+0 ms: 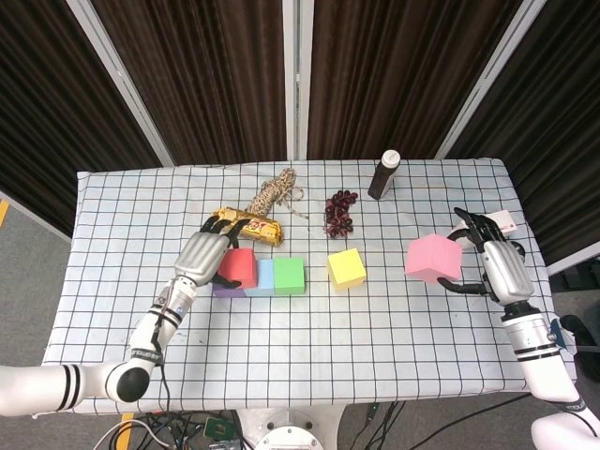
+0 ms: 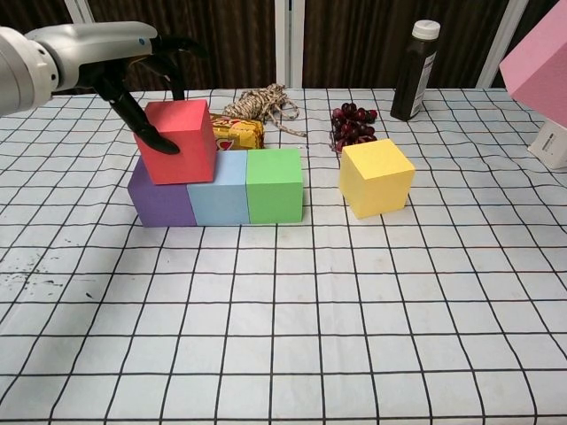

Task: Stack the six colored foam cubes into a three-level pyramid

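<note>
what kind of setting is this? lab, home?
Most likely a robot lab or data-collection booth, not a home. A table under a grid-checked cloth sits against dark curtains on metal framing, loose cabling at its foot, and staged props: foam cubes, a bottle.

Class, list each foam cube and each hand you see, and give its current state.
Purple cube: base row, left end.
Light blue cube: base row, middle.
Green cube: base row, right end.
Red cube: second level, held by left hand.
Yellow cube: alone on table.
Pink cube: held by right hand.
</note>
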Controlling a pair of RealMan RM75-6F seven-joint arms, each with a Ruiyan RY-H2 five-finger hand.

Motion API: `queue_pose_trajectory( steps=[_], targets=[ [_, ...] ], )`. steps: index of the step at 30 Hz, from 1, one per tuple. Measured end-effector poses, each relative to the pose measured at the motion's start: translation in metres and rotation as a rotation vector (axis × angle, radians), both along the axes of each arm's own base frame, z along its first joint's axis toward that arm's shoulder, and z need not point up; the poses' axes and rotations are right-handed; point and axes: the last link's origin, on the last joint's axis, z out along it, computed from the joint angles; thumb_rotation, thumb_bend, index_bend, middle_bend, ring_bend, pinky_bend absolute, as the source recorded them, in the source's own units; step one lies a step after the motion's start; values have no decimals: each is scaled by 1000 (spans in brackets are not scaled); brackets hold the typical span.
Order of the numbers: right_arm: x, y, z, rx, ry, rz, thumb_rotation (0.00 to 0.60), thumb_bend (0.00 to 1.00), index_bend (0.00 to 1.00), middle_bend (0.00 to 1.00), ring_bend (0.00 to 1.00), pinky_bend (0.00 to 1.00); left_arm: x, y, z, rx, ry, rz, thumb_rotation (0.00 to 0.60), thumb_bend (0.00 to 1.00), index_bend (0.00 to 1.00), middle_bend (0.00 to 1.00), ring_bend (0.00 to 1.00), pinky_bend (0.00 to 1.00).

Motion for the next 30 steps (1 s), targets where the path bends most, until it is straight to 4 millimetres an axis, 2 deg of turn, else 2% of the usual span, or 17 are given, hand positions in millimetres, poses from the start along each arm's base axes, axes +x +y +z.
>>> queue_pose_trajectory(
  steps=[30],
  targets=[
    [-4, 0, -3, 10, 3, -12, 600, 77, 0, 440, 67, 0, 0, -2, -1, -5, 2, -5, 600, 54, 62, 478, 112, 0]
  ],
)
